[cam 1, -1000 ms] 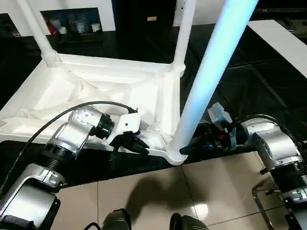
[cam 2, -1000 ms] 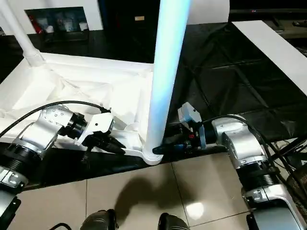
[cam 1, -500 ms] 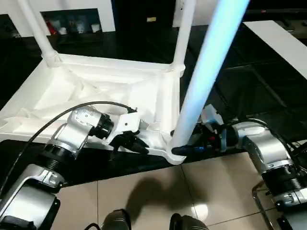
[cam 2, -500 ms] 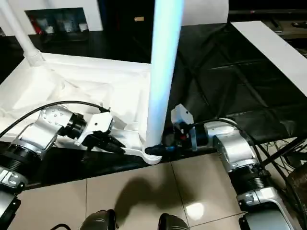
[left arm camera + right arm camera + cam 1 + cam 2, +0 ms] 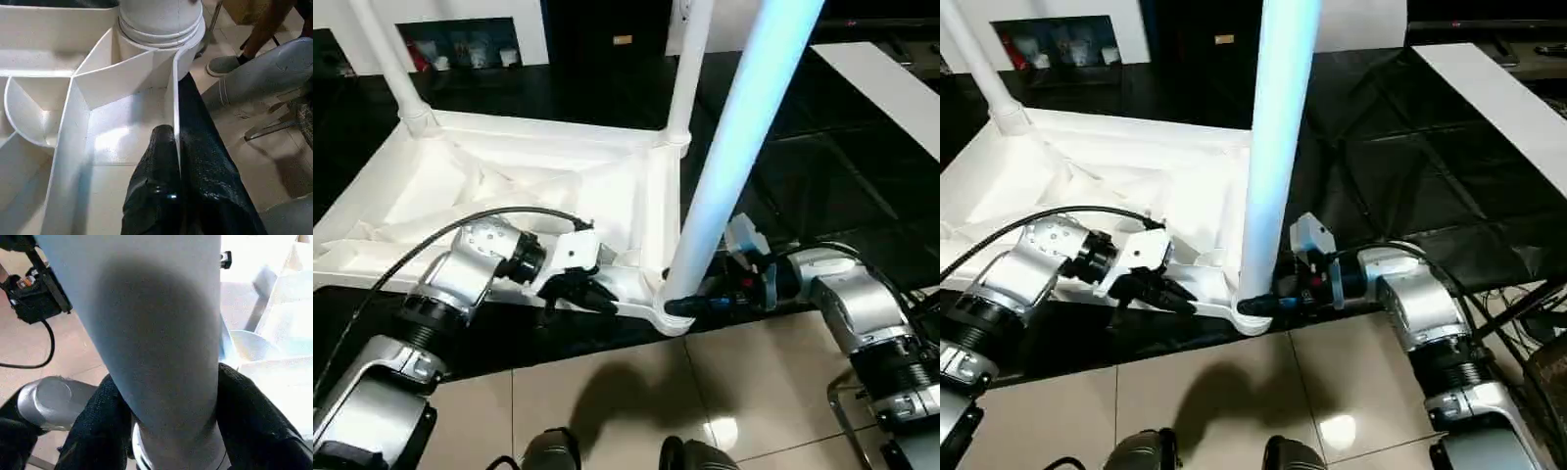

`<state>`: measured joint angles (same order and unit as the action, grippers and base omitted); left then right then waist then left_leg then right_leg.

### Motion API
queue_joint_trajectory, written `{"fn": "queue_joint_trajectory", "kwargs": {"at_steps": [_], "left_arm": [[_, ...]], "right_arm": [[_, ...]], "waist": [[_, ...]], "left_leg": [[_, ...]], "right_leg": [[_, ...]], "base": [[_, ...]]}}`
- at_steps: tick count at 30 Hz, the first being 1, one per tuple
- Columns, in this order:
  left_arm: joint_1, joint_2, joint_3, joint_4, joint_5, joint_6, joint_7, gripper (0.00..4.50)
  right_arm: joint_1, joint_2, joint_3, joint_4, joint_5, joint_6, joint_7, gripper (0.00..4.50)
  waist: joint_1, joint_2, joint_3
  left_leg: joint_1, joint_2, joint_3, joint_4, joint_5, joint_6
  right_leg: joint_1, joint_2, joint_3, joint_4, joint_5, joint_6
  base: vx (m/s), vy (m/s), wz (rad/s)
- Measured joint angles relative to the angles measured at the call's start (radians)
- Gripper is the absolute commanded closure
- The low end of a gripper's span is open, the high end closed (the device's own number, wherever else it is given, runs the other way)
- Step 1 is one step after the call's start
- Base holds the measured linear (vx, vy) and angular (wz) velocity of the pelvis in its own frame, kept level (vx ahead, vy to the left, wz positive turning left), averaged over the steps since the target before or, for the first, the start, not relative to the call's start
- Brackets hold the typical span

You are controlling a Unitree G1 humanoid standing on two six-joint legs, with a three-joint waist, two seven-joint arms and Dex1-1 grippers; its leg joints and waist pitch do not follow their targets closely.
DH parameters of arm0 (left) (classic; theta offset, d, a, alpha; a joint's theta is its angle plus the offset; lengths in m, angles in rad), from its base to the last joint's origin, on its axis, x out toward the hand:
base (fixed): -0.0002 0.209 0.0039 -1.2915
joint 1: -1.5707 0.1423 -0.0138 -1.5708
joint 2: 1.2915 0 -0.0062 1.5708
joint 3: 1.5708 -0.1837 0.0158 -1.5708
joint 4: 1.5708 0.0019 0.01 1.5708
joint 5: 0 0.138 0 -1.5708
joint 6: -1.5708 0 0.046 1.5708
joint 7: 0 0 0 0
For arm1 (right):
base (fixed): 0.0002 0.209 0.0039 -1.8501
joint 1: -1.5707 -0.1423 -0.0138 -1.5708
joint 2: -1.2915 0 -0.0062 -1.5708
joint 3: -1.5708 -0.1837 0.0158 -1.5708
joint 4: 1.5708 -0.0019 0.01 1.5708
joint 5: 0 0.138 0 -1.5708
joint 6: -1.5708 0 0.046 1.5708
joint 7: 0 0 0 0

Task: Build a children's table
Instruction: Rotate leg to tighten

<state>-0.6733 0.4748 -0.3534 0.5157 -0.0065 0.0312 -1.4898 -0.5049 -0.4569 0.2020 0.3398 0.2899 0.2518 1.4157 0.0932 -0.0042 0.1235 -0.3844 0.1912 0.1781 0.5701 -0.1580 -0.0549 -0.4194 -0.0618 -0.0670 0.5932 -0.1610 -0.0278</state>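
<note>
The children's table lies upside down, its ribbed white top [image 5: 509, 181] on a black mat. Two legs [image 5: 386, 59] [image 5: 690, 69] stand in the far corners. A third leg [image 5: 734, 147] rises, leaning slightly, from the near right corner socket [image 5: 161, 22]. My right gripper [image 5: 680, 306] is at that leg's base, and its black fingers [image 5: 98, 421] press the leg [image 5: 156, 333] from both sides. My left gripper [image 5: 597, 294] is shut on the thin rim wall [image 5: 172, 78] of the top, just left of that socket.
A white cabinet [image 5: 460, 44] with glass-fronted compartments stands at the back. A white board [image 5: 891, 88] lies at the far right. Tiled floor runs along the near side, with my feet [image 5: 553, 450] on it. A person's shoe [image 5: 225, 63] stands near the corner.
My right forearm has slid left, closer to the near leg's base, and its wrist has turned. The leg's top has swayed slightly. The left arm has kept still.
</note>
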Motion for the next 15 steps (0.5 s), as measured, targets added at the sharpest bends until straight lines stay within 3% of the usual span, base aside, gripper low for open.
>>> {"fn": "queue_joint_trajectory", "kwargs": {"at_steps": [6, 9, 13, 15], "left_arm": [[0.0, -0.026, 0.02, -0.011, 0.002, 0.105, 0.059, 4.5], [-0.002, -0.048, 0.045, -0.011, 0.011, 0.186, 0.138, 4.5], [-0.007, -0.109, 0.085, -0.012, 0.034, 0.285, 0.278, 4.5], [-0.01, -0.145, 0.095, -0.005, 0.042, 0.303, 0.336, 4.5]], "right_arm": [[0.066, 0.047, -0.048, -0.07, 0.006, 0.052, -0.135, 2.44], [0.077, 0.101, -0.089, -0.088, -0.014, 0.09, -0.283, 2.44], [0.079, 0.228, -0.167, -0.108, -0.052, 0.158, -0.567, 2.44], [0.075, 0.264, -0.19, -0.107, -0.069, 0.166, -0.659, 2.44]], "waist": [[-0.002, 0.0, 0.0], [-0.019, 0.0, 0.0], [-0.064, -0.002, 0.0], [-0.072, -0.002, -0.001]], "left_leg": [[0.002, 0.0, 0.0, 0.0, 0.0, 0.0], [0.004, 0.0, 0.0, 0.0, 0.002, -0.003], [0.008, 0.0, 0.001, 0.0, 0.003, -0.004], [0.011, 0.0, 0.001, -0.002, 0.003, -0.004]], "right_leg": [[0.001, 0.0, 0.0, 0.001, 0.0, 0.0], [0.001, 0.0, 0.001, 0.001, -0.002, 0.004], [0.002, 0.0, 0.002, -0.001, -0.003, 0.005], [0.003, 0.001, 0.002, -0.001, -0.003, 0.005]], "base": [[0.0, 0.0, 0.0], [0.0, 0.0, 0.0], [0.0, 0.0, 0.0], [0.0, 0.0, 0.0]]}}
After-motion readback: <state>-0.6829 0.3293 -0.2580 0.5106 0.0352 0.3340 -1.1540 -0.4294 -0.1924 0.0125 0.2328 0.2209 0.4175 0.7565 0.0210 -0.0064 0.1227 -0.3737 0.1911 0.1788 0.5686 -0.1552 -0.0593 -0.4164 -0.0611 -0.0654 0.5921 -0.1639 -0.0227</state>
